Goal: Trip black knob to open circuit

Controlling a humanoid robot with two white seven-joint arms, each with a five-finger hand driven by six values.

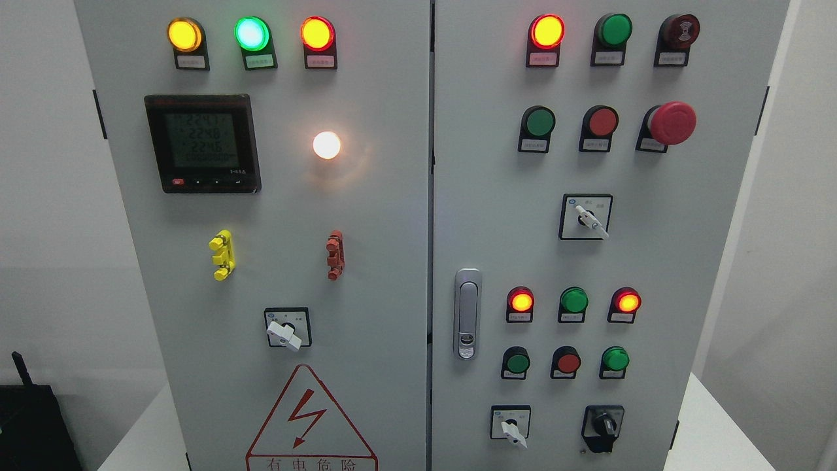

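So I'm looking at a grey two-door control cabinet (392,261) and neither of the robot's hands is anywhere in sight, so I can't tell what the fingers are doing. The black knob (603,426) sits at the bottom right of the right door, on a black plate, its handle pointing roughly straight up and down. Just left of it is a white selector switch (511,428), and above them a row of green, red and green buttons. Higher up on that door, a red mushroom button (671,122) sticks out. The door latch (467,314) is near the seam. The left door has a digital meter (203,143), a glowing white lamp (326,145) and a lightning warning triangle (310,418) at the bottom.
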